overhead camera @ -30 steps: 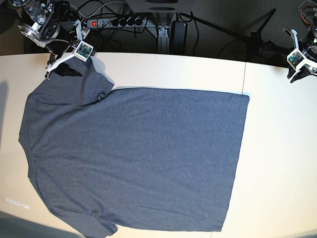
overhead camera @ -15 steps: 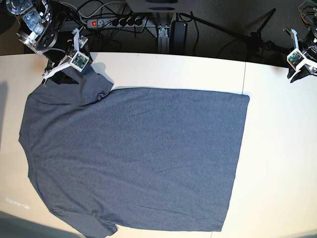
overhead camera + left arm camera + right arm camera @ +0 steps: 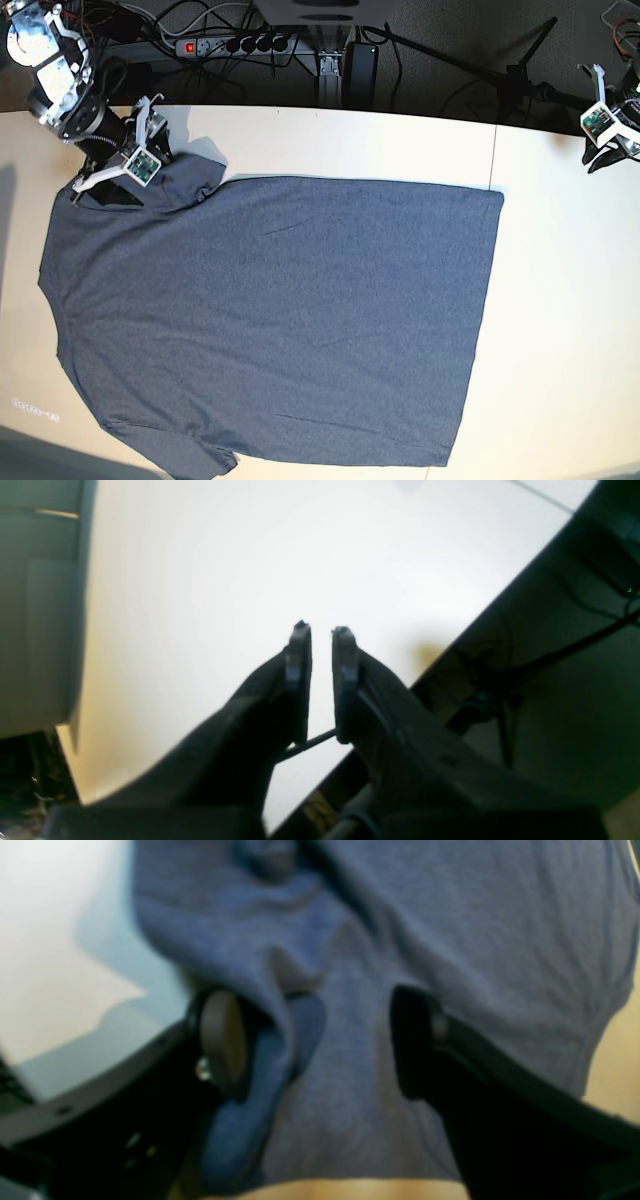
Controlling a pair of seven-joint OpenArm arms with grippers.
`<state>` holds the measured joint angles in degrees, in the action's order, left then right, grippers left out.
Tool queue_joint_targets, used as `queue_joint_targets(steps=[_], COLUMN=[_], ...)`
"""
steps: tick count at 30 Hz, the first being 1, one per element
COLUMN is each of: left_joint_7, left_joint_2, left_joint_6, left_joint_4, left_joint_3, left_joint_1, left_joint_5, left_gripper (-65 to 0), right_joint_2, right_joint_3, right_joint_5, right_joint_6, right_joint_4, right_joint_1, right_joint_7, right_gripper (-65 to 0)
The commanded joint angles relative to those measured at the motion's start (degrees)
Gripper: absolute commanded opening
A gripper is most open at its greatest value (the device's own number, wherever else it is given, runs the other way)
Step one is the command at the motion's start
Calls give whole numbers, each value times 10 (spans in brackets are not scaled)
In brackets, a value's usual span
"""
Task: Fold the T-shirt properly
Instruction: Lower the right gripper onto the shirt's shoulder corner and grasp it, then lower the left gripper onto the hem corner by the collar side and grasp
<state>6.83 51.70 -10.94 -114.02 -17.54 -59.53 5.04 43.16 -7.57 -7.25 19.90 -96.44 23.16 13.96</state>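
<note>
So the T-shirt (image 3: 270,320) is spread out flat on the pale worktop (image 3: 560,330), plain side up, no lettering showing. The collar and shoulder end is toward the left of the base view and the hem runs down the right side. Both short sleeves poke out on the left end, one at the far edge and one down at the near edge. The body lies pretty smooth, just a couple of faint creases.

The right gripper (image 3: 320,1040) is up at the far sleeve, in the top-left corner of the base view. Its jaws are spread wide — in the wrist view a fold of blue-grey cloth bunches up below one finger (image 3: 222,1040), while the other finger (image 3: 415,1040) is over flat fabric. Nothing is pinched between them. That view is blurry, so I can't tell whether the tips actually press on the worktop.

The left gripper (image 3: 321,630) is parked way off at the far right edge of the worktop, well apart from the shirt. Its two fingers are nearly together, with only a thin sliver of light between them — and nothing held.

Behind the worktop there's a power strip (image 3: 235,44) with a red switch and a tangle of black cables (image 3: 400,50).
</note>
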Motion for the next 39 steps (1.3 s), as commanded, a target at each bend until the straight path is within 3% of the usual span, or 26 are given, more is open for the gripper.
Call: queue_joint_targets(steps=[1,9,12,19,28,34,39], left_joint_7=[-11,-29,-24,8,81,138,181], left_joint_2=[14,55,74,99,99,99,91], left_joint_6=[16,14,12,13,14,111,120], left_joint_4=[-7,-8,-7,-7,-26,-98,-97], left_joint_3=[-5,23,75,209,214,214,214], left_joint_1=[-3,45,89,169,123,23,-25], left_joint_5=[2,14,38,64,78,145,153], left_gripper=[-537,-525,-477,-471,-471,-471,-471], right_joint_2=[10,9,9,9,9,9,9], right_joint_3=[2,-8,-8,-8,-8,-8,-8], right_joint_5=[-11,9,13,13,13,24,23], right_joint_6=[12,12,13,13,13,13,13], right_joint_4=[5,37,37,42,51,51,51], right_joint_1=[-4,-32,-31,-31,-32,-37,-37], right_joint_7=[21,13,14,15,12,12,12], right_gripper=[-232,-232,-232,-232,-232,-232,-232])
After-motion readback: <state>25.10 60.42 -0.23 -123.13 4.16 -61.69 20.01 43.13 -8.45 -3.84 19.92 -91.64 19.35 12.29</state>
